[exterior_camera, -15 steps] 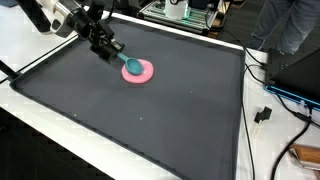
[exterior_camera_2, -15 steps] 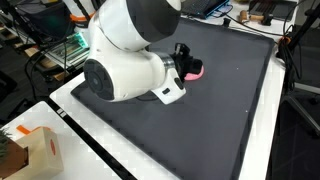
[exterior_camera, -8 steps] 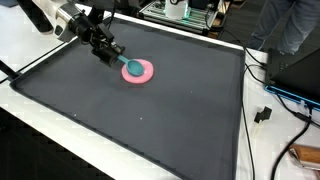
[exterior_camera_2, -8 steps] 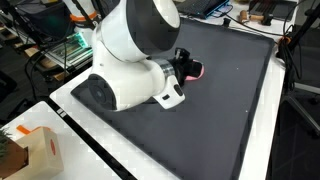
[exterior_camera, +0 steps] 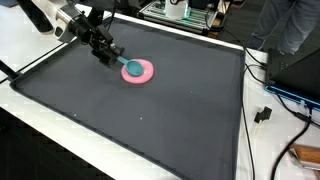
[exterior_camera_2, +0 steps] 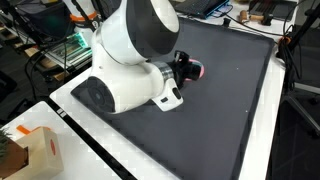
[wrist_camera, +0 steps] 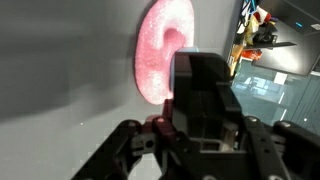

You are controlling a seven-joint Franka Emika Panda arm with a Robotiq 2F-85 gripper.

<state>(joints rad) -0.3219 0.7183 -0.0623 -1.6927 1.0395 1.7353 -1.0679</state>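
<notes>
A pink round plate (exterior_camera: pixel 141 71) lies on the black mat (exterior_camera: pixel 150 120) near its far edge. A teal spoon (exterior_camera: pixel 128 66) rests with its bowl on the plate and its handle running up into my gripper (exterior_camera: pixel 108 50). The fingers are half open on the handle's end, low over the mat just beside the plate. In an exterior view my gripper (exterior_camera_2: pixel 184 68) hides most of the plate (exterior_camera_2: pixel 198 71). In the wrist view the plate (wrist_camera: pixel 158 55) is in the upper middle and my dark fingers (wrist_camera: pixel 205 110) fill the lower middle, hiding the spoon.
The mat lies on a white table (exterior_camera: pixel 30 105). Cables and a plug (exterior_camera: pixel 264 113) lie beside it, with equipment (exterior_camera: pixel 180 12) behind. A person (exterior_camera: pixel 290 25) stands at the far corner. A cardboard box (exterior_camera_2: pixel 35 150) sits near the robot's base (exterior_camera_2: pixel 125 85).
My gripper has moved down slightly. The plate has stayed in place.
</notes>
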